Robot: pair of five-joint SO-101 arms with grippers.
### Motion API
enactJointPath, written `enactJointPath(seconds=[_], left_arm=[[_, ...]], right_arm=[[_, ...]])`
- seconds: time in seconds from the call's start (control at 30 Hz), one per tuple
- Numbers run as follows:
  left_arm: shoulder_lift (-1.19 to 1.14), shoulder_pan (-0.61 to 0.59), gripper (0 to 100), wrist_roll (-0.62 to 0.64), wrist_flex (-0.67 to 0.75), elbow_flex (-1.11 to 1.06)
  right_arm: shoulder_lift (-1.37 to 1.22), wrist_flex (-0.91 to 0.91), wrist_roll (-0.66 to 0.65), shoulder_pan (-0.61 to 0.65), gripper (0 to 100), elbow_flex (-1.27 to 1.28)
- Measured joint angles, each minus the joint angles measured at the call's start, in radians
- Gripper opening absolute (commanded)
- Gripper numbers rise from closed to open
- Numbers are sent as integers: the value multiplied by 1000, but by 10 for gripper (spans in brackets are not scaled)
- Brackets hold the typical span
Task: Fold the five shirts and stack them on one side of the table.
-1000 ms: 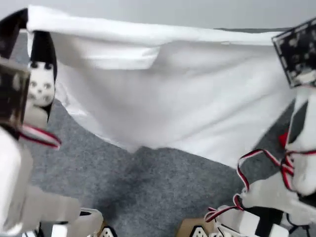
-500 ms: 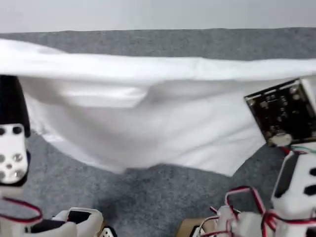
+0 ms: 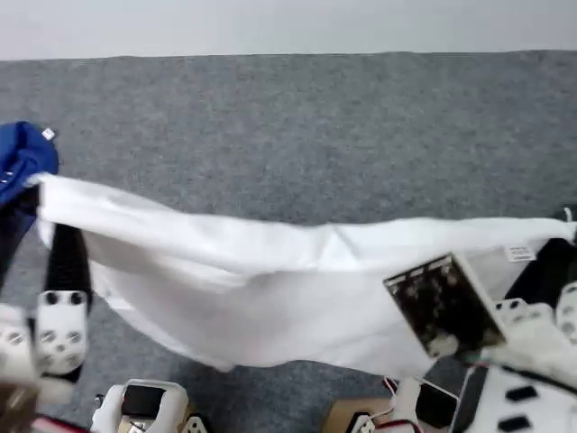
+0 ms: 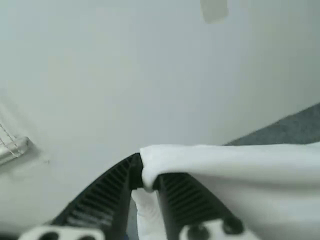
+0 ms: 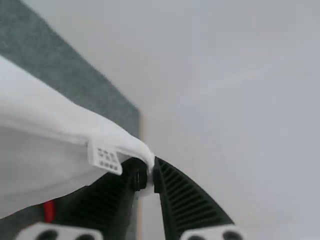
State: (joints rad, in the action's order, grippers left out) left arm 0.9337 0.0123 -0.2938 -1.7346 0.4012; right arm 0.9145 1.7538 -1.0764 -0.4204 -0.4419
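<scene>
A white shirt (image 3: 270, 289) hangs stretched between both arms above the grey table (image 3: 297, 117). My left gripper (image 4: 146, 177) is shut on one top corner of the white shirt (image 4: 235, 170); in the high view that corner sits at the left (image 3: 43, 189). My right gripper (image 5: 146, 172) is shut on the other corner of the white shirt (image 5: 45, 145), beside a small label (image 5: 104, 157), at the right edge (image 3: 563, 236) in the high view. The cloth sags in the middle and its lower hem hangs near the front edge.
A blue shirt (image 3: 20, 158) lies at the table's left edge, just behind the left corner of the white one. The far half of the grey table is otherwise bare. A circuit board (image 3: 442, 302) on the right arm sticks up in front of the cloth.
Both arms have lowered and drawn the white shirt toward the front; its top edge dropped from the far side to mid-table, uncovering the far table and the blue shirt.
</scene>
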Motion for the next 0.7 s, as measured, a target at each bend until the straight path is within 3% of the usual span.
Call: enactJointPath(seconds=[0.13, 0.27, 0.47, 0.7], left_arm=[[58, 0, 3, 0, 17, -282], [71, -43, 3, 0, 140, -539], [61, -124, 3, 0, 517, -899], [54, -110, 3, 0, 1023, -1261]], right_arm=[[0, -12, 2, 0, 10, 149], [-2, -137, 44, 17, 10, 374], [-15, -419, 103, 98, 10, 738], [-14, -799, 110, 149, 10, 1111]])
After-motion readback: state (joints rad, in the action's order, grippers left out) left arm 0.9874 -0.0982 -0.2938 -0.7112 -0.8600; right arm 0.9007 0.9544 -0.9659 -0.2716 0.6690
